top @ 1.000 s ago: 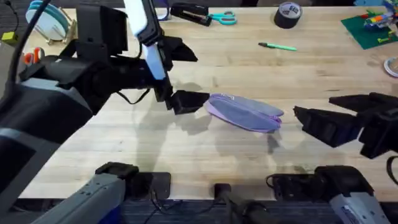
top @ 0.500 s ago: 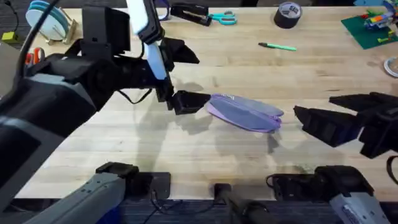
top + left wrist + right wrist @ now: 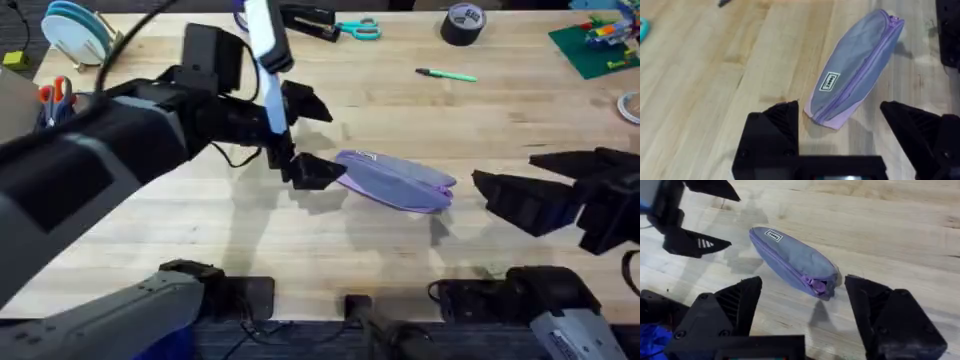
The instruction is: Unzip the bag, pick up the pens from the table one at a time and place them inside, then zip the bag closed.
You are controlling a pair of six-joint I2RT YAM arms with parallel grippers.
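The bag [image 3: 393, 181] lies flat on the desk [image 3: 400, 110] near its centre, zipper shut, with the label end toward the left arm and the zipper pull end toward the right arm. This placement puts one end within reach of each arm.

The left hand [image 3: 310, 135] has its fingers spread wide at the label end, one finger tip just beside the bag, positioned to pin that end. The right hand [image 3: 487, 186] is also spread apart, near the pull end but clear of it; the pull [image 3: 816, 284] lies between its fingers in the right wrist view.

One green pen [image 3: 446, 74] lies well apart on the far side of the desk, not yet handled. Judged step: bracing the bag before unzipping.
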